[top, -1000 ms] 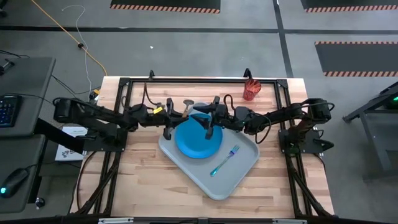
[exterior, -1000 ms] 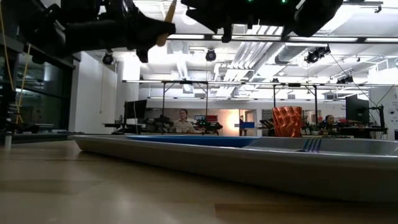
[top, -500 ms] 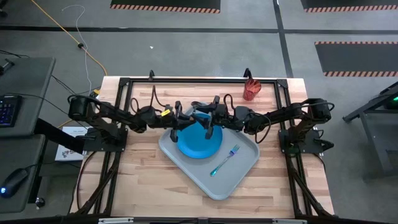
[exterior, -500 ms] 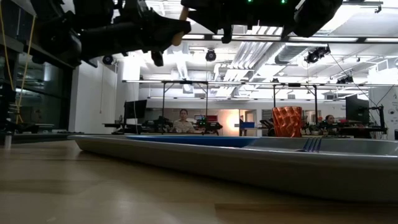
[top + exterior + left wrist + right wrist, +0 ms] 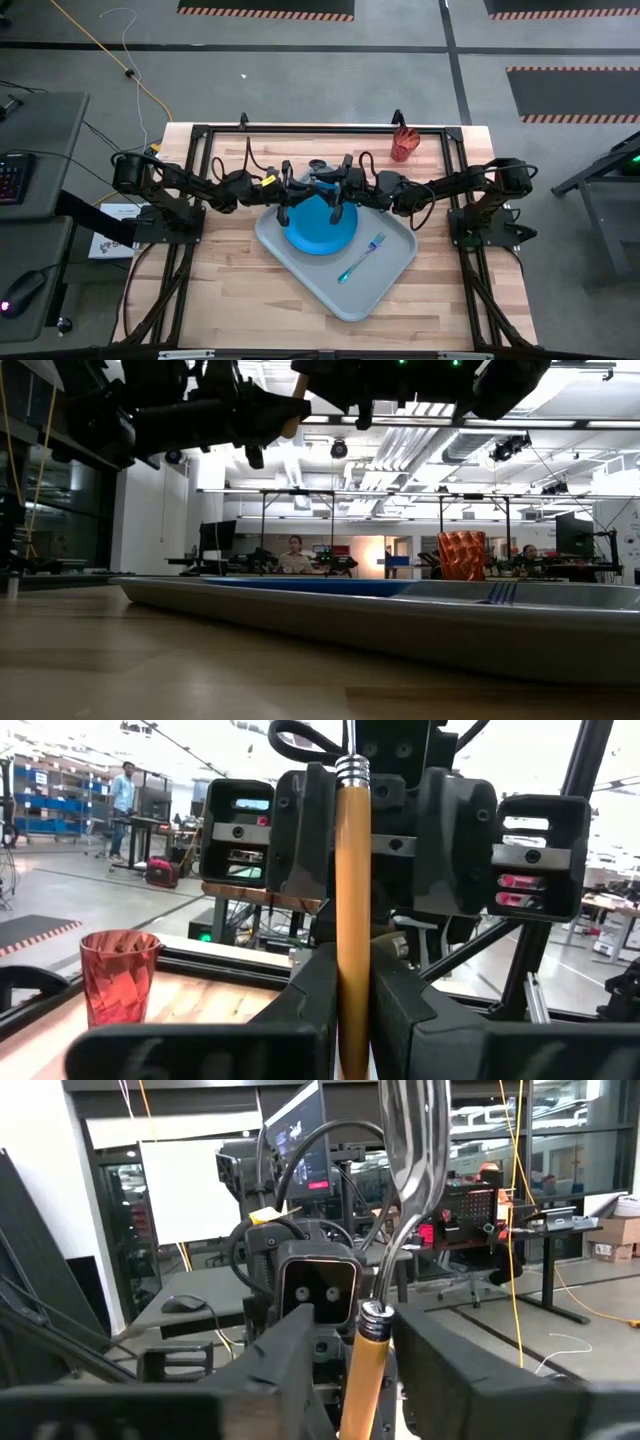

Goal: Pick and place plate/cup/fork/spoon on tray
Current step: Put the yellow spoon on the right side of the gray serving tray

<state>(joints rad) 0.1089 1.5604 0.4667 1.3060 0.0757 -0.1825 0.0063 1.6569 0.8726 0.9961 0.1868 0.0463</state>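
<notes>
Spoon handover over the tray's rear edge

Left gripper (image 5: pixel 283 193) clamps the spoon (image 5: pixel 352 920), a smooth orange handle with a silver ferrule. Right gripper (image 5: pixel 338 190) straddles it; grip not discernible. Confirm that hold before the left lets go, then lower onto grey tray (image 5: pixel 380 285) beside the glossy blue plate (image 5: pixel 315 230).

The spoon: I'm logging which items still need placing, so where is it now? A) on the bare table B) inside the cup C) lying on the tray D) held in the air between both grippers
D: the spoon is clamped upright in the left gripper, and the right gripper straddles its handle.
</notes>
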